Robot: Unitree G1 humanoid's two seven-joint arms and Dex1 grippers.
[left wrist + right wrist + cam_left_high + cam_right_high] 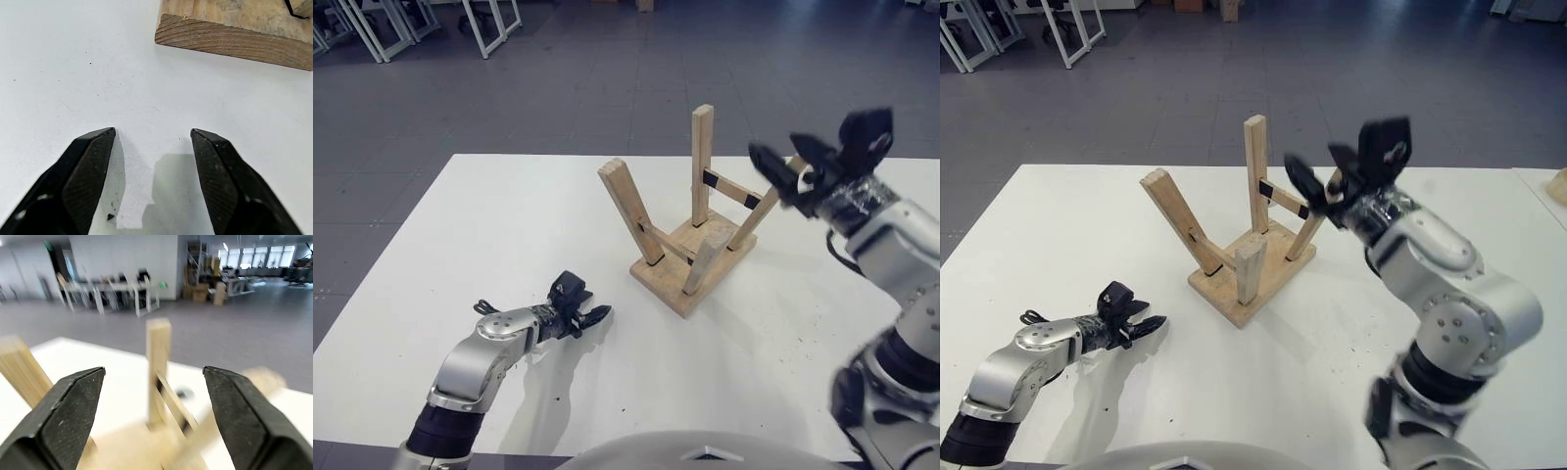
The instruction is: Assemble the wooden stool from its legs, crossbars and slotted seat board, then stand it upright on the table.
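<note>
White tabletop (489,225), stool (666,281) upside down, legs up. Left pincer (153,129) low beside it, released. Right pincer (153,368) raised near the legs, also released.

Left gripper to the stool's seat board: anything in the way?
Nothing visible. Only bare white table lies between the open left gripper, which rests low on the table, and the near edge of the seat board.

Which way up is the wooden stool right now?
Upside down: the seat board lies flat on the table, and the legs point up.
</note>
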